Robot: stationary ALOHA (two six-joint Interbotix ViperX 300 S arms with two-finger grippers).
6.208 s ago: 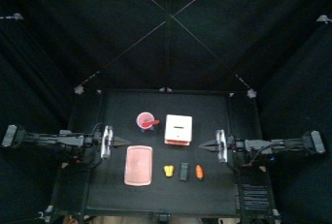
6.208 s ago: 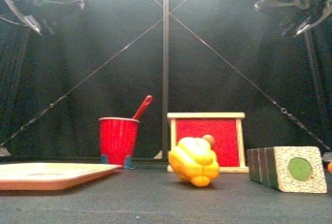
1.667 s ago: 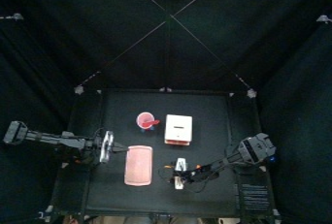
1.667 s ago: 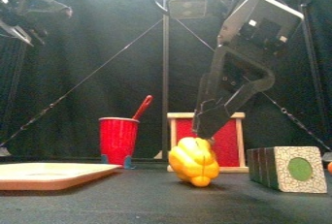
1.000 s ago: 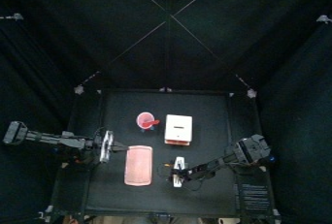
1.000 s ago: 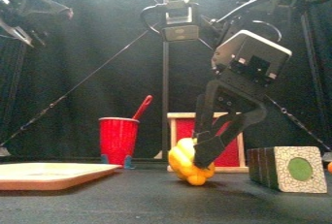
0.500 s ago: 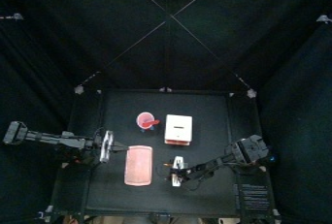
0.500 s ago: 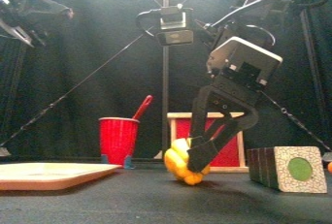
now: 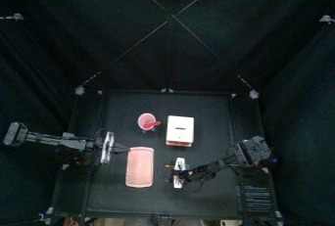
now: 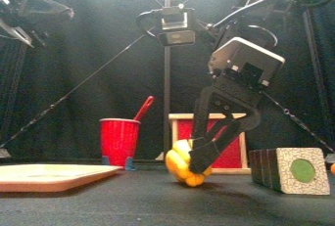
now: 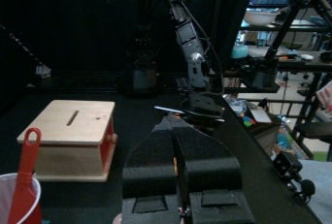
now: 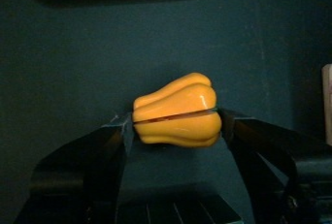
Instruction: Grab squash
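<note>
I see the squash [image 12: 178, 111] lying on the black table [image 12: 78, 53] near its front edge, just beside the pink tray [image 9: 139, 166], whose pale rim runs close behind it in the right wrist view. My right gripper [image 12: 176, 131] now stands around it, one black jaw on each side, and both look spread wide; the pads sit right at the vegetable's flanks but I see no squeeze on it, so I read this pincer as released and not yet grasping.

What has changed: a couple of seconds back the gripper hung above the squash in the front view, and over the last second it has come down so that its fingers reach the tabletop level on either side of the squash [image 10: 190, 163]. In the last half second I see almost no further descent. That tells me the approach is finished and the arm is set for the pinch; the grab itself remains to be done, and I judge closing the jaws to be the next call.

My left gripper [image 11: 182, 175] rests clenched at the table's left side, well apart, with the red cup [image 11: 16, 197] and the wooden box [image 11: 74, 136] ahead of it.
</note>
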